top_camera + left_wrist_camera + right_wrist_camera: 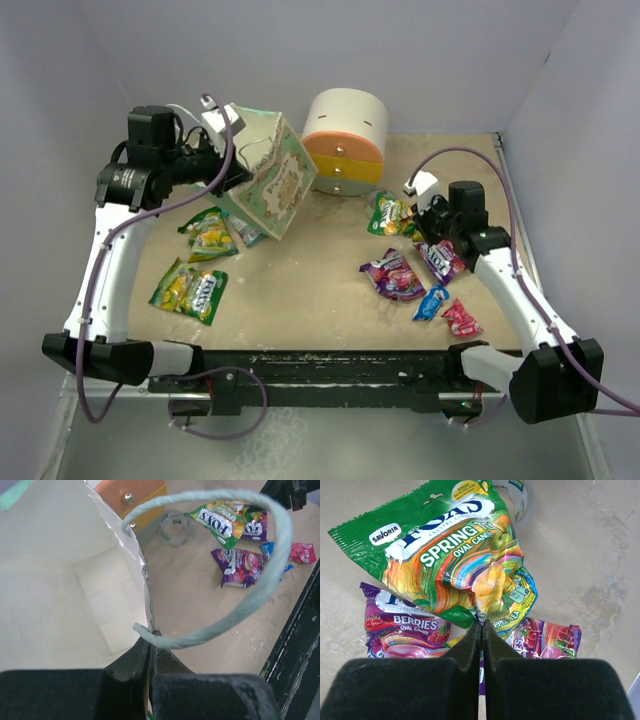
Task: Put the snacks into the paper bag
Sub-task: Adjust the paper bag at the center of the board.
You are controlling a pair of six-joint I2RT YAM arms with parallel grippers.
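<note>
Here, the paper bag [268,190] is held tilted for loading at the counter's [310,290] rear left, rim clamped in the left pincer [151,642], while a green snack [445,555] is pinched in the right pincer [481,630].

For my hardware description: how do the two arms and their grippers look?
Both the left arm and right arm have white links, black joint housings and a loose purple cable. The left gripper and right gripper have black, tapered fingers.
</note>
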